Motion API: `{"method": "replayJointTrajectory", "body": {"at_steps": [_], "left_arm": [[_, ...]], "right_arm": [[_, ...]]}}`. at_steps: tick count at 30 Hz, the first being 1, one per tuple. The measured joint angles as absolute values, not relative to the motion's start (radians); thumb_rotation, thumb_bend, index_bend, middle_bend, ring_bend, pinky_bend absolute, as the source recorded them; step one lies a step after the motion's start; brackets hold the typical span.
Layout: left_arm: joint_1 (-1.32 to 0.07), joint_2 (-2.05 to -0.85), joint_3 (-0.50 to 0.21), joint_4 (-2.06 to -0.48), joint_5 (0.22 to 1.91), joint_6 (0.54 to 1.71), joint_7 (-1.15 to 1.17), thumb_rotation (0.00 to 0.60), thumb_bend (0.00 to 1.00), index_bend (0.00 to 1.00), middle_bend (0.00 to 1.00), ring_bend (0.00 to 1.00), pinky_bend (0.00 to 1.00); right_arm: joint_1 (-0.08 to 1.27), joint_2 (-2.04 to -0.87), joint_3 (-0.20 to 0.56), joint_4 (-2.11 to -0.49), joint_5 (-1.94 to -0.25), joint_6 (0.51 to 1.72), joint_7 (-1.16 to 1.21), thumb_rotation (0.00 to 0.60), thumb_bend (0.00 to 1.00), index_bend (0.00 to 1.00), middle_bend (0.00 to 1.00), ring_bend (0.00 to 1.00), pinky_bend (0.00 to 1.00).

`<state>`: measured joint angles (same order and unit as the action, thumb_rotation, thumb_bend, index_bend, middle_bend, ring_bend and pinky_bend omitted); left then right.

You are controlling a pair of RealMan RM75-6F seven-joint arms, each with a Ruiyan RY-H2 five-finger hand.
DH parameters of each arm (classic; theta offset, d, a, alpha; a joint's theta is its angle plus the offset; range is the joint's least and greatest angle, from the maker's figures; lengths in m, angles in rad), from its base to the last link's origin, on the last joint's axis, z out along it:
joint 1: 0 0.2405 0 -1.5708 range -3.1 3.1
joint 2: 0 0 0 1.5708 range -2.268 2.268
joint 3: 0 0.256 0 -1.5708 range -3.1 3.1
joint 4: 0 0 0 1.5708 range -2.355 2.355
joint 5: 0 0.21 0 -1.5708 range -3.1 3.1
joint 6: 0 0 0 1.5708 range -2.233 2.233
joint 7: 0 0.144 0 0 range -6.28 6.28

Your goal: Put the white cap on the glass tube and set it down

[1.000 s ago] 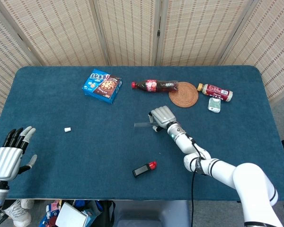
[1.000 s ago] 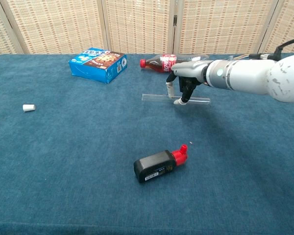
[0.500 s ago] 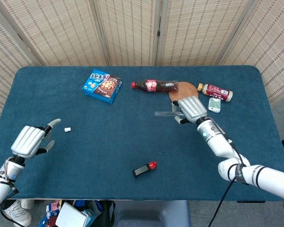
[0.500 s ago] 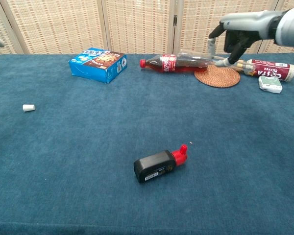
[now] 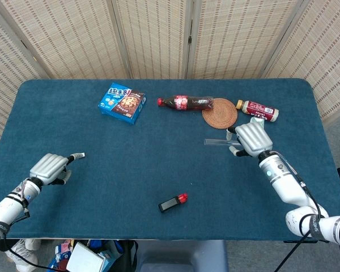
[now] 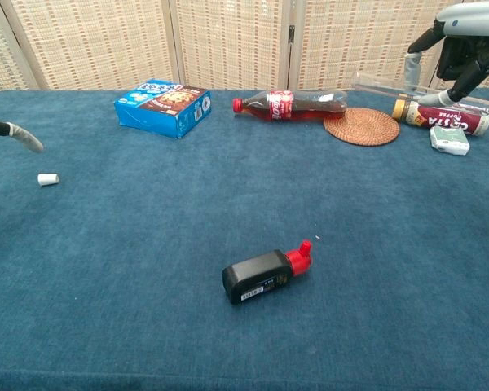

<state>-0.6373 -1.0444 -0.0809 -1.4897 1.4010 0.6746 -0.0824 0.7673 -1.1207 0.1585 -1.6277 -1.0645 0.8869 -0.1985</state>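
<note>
The white cap lies on the blue table cloth at the far left. My left hand hovers low beside it and holds nothing. One of its fingers stretches out above the cap while the others look curled. In the head view that fingertip reaches the cap. My right hand grips the glass tube near its middle, at the right of the table. The tube is lifted and roughly level, one end pointing left over the coaster.
A black device with a red tip lies front centre. Along the back are a blue snack box, a cola bottle on its side, a woven coaster, a second lying bottle and a small packet.
My right hand lifted the tube off the cloth and carried it right. My left hand came in from the table's left edge, up to the cap.
</note>
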Motion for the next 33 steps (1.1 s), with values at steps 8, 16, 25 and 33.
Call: {"method": "replayJointTrajectory", "body": {"at_steps": [8, 16, 25, 33], "left_arm": [[-0.681, -1.099, -0.06, -1.404, 1.272, 0.561, -0.059, 0.544, 0.58, 0.14, 0.96, 1.0, 1.0], [-0.708, -1.147, -0.049, -1.341, 1.226, 0.514, -0.055, 0.538, 0.58, 0.14, 0.96, 1.0, 1.0], [-0.727, -1.177, -0.041, -1.277, 1.177, 0.48, -0.047, 0.54, 0.58, 0.14, 0.96, 1.0, 1.0], [-0.74, -1.211, -0.039, -1.223, 1.142, 0.454, -0.056, 0.541, 0.58, 0.14, 0.96, 1.0, 1.0]], "right_arm": [[0.751, -1.128, 0.146, -1.627, -1.073, 0.884, -0.2, 0.6, 0.59, 0.82, 1.0, 1.0, 1.0], [0.746, -1.137, 0.146, -1.624, -1.077, 0.881, -0.201, 0.6, 0.59, 0.82, 1.0, 1.0, 1.0], [0.739, -1.141, 0.147, -1.624, -1.081, 0.876, -0.197, 0.6, 0.59, 0.83, 1.0, 1.0, 1.0], [0.741, -1.145, 0.149, -1.624, -1.075, 0.868, -0.207, 0.6, 0.59, 0.83, 1.0, 1.0, 1.0]]}}
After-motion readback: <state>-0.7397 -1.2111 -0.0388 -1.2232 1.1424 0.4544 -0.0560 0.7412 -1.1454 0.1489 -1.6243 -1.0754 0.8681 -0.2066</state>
